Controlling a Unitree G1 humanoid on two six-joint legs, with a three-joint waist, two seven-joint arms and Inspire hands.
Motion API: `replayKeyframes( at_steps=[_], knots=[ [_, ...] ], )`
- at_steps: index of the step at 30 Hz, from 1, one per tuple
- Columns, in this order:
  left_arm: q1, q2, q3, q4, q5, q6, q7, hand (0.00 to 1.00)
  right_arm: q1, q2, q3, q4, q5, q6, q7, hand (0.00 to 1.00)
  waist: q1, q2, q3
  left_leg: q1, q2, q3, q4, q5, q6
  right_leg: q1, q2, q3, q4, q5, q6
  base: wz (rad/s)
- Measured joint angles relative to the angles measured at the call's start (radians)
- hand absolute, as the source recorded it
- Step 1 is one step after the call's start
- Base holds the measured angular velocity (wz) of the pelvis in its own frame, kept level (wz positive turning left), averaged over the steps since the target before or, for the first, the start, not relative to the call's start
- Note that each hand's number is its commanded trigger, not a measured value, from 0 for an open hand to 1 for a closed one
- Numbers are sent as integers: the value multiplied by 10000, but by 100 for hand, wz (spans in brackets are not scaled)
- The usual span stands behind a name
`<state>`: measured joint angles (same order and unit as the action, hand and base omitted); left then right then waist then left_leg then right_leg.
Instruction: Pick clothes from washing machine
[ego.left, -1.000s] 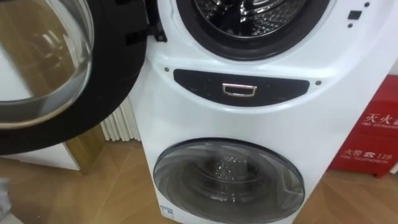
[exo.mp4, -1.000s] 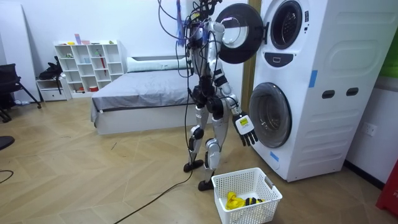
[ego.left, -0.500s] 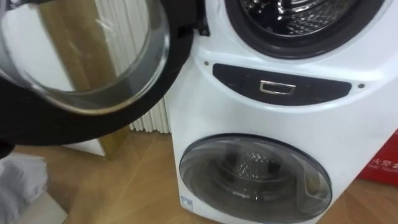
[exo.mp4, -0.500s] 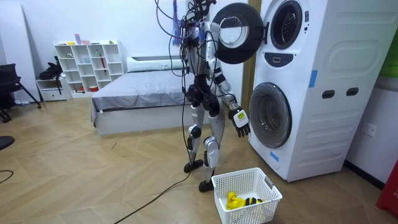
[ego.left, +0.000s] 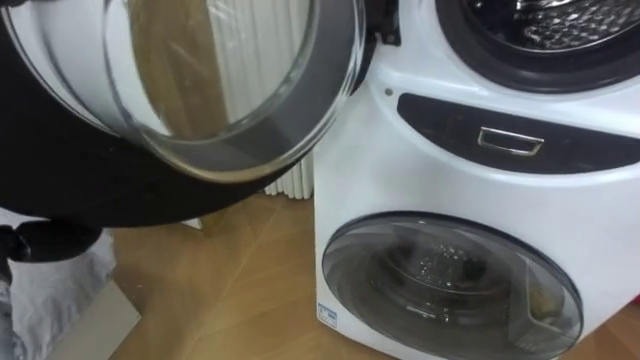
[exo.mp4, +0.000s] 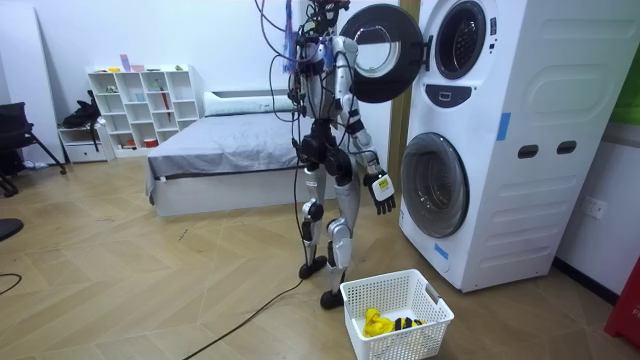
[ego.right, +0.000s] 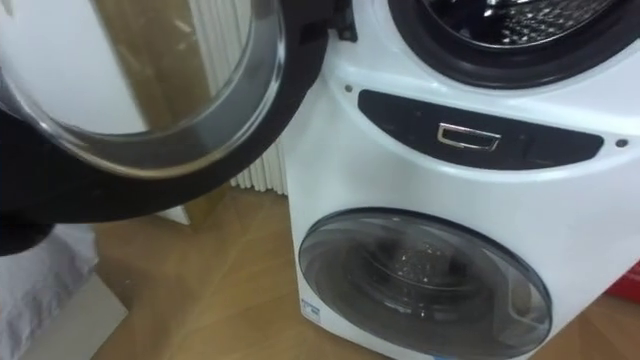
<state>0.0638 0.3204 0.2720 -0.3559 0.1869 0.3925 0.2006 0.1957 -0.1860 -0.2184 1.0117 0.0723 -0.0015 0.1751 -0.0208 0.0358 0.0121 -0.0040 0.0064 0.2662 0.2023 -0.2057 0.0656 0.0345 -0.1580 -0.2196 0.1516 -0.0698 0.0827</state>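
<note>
Washing machine (exo.mp4: 500, 130) ahead; left hand seemingly higher.

The robot stood left of the stacked washing machine (exo.mp4: 500, 150), whose upper door (exo.mp4: 385, 55) hung open; a white basket (exo.mp4: 395, 315) sat nearer.

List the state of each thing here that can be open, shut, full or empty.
upper door, swung wide open to the left
lower door, shut
basket, on the floor, nearly empty, with a yellow item at the bottom
right hand, open, hanging by the thigh, holding nothing
</note>
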Motion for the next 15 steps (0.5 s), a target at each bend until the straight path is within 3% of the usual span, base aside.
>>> replayKeyframes(
  at_steps=[3,10,15],
  knots=[
    [477,-55,13,-528,-863,-2,-182,0,-29,25,133,10,27,6,-16,0,18,-3,-2,-1,6,30,-13,26,60,2,-5,-66,4,-2,4,0],
    [904,-207,7,-811,-1166,-7,-769,0,-396,143,495,21,10,-19,-270,0,32,65,-22,-59,20,203,20,74,137,6,-55,-477,22,2,26,-4],
    [1308,-470,11,-878,-1179,-378,-1014,0,-410,211,908,72,30,-266,-326,0,58,64,-89,-3,1,281,28,112,178,70,-114,-907,20,36,81,-6]
  ],
)
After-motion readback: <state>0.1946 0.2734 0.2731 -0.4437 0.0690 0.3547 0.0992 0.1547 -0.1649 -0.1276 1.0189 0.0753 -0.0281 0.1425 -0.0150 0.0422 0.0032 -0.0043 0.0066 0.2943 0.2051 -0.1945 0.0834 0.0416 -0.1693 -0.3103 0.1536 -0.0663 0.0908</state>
